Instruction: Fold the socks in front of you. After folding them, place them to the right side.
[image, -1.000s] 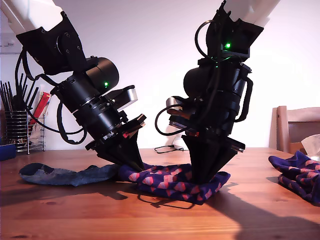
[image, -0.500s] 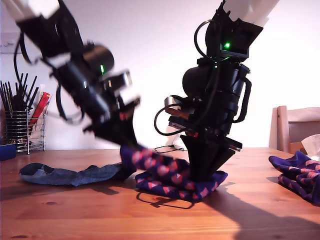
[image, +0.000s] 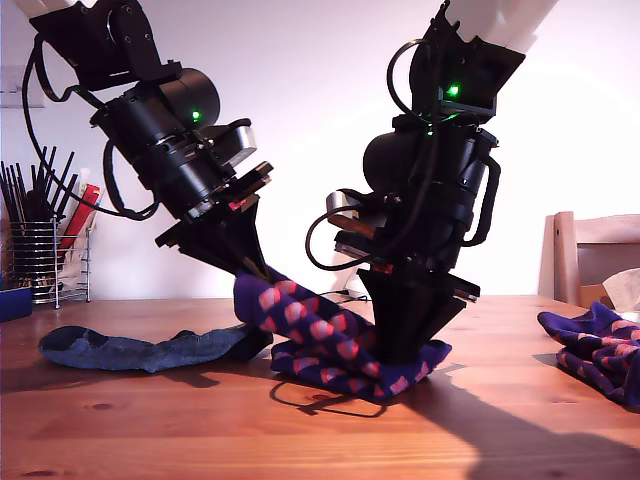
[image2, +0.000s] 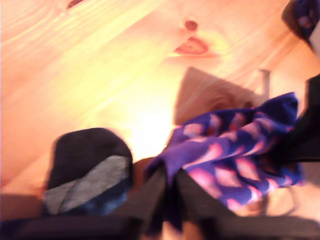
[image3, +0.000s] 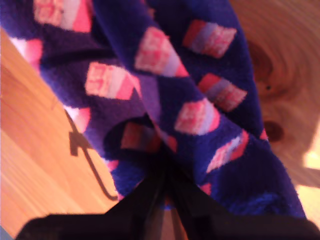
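A navy-purple sock with red-pink checks (image: 320, 340) lies in the middle of the wooden table (image: 300, 440). My first gripper (image: 255, 275), on the exterior view's left, is shut on one end of it and holds that end above the table. The first wrist view shows the gripper (image2: 167, 172) pinching the checked sock (image2: 235, 155). My second gripper (image: 400, 355) points down onto the sock's other end at the table, shut on the fabric. The second wrist view shows this gripper (image3: 162, 165) and the sock (image3: 170, 100) close up. A plain grey-blue sock (image: 140, 350) (image2: 90, 175) lies flat beside it.
Another checked sock (image: 595, 345) lies bunched at the exterior view's right edge. A wooden chair (image: 595, 250) stands behind it. A wire rack of utensils (image: 35, 250) stands at the exterior view's far left, and a thin cable (image: 330, 298) lies at the table's back.
My first gripper has risen from the table, pulling its end of the checked sock up and taut. The second gripper has stayed down on the other end.
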